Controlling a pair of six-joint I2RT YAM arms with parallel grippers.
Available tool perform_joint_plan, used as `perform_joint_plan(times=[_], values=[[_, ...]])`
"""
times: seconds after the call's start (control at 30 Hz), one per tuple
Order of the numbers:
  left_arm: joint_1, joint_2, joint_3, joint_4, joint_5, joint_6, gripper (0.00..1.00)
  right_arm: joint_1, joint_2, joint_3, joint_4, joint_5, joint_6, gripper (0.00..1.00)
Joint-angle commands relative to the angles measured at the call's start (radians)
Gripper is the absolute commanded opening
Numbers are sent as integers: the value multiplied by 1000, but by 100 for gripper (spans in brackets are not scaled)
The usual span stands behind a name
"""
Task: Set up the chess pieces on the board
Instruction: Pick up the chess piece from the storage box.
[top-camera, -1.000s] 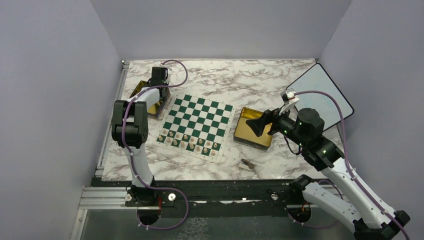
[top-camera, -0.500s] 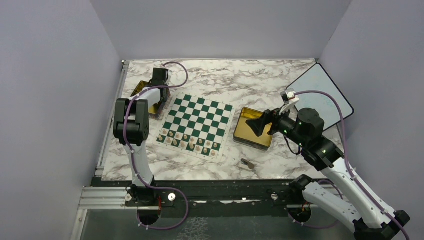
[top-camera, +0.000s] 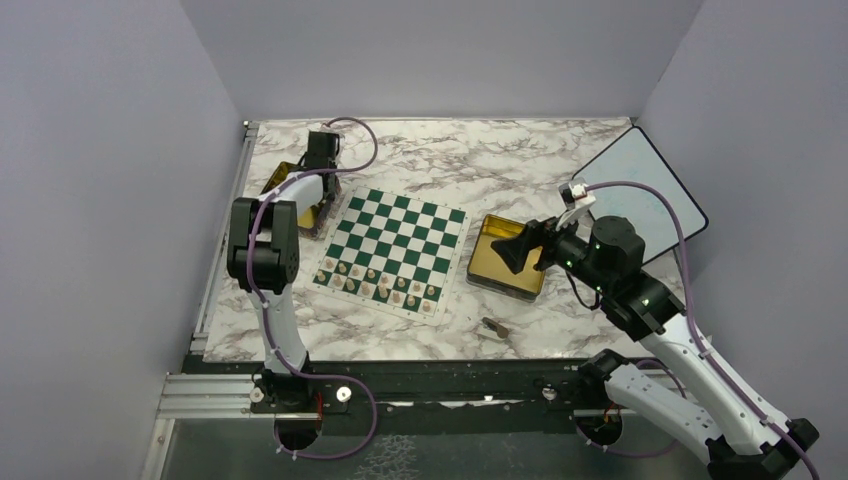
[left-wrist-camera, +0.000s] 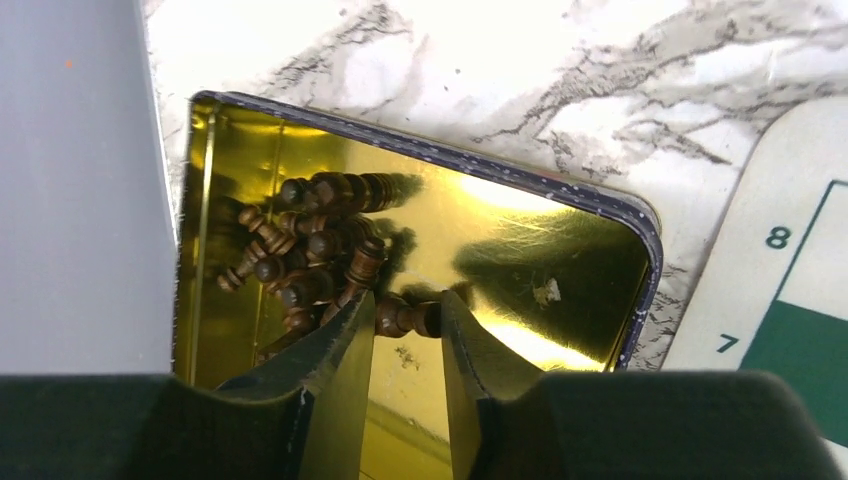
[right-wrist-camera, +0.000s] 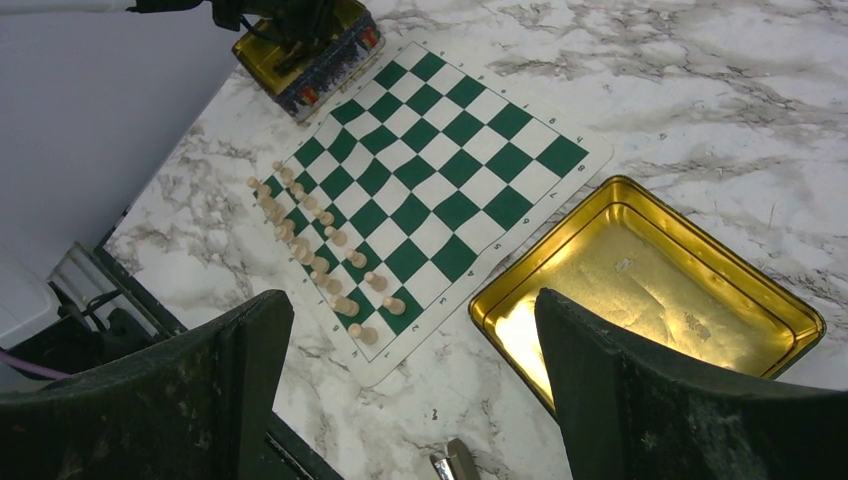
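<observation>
Green-and-white square chessboard (top-camera: 392, 250) lay on marbled surface (top-camera: 450, 160) | pale beige pieces (top-camera: 378, 283) stood on its near rows | dark brown pieces (left-wrist-camera: 310, 250) lay in gold rectangular tin (left-wrist-camera: 430, 152), left | second tin (top-camera: 497, 268), right

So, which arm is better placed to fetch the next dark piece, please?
Left: its jaws straddle a dark piece inside the left tin, where the dark pieces lie. The right jaws hang open by an empty-looking tin.
</observation>
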Motion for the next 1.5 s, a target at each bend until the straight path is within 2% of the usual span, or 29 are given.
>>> perform_joint_plan(times=[0.0,0.23,0.37,0.8,0.97,1.47], values=[[21,-91,64,-24,-8,-110,33,-4,-4,-16,15,15,7,96],[159,-96,119,-120,139,-331,33,-6,-10,-25,18,5,10,96],[199,-79,129,-143,239,-415,33,-4,-16,-28,22,8,10,96],[200,-50,155,-226,295,-449,31,-5,-14,-25,24,2,14,96],[200,-32,168,-244,256,-447,29,-6,-15,-20,24,8,12,96],[200,10,178,-259,260,-439,25,-5,-14,-16,12,28,15,96]])
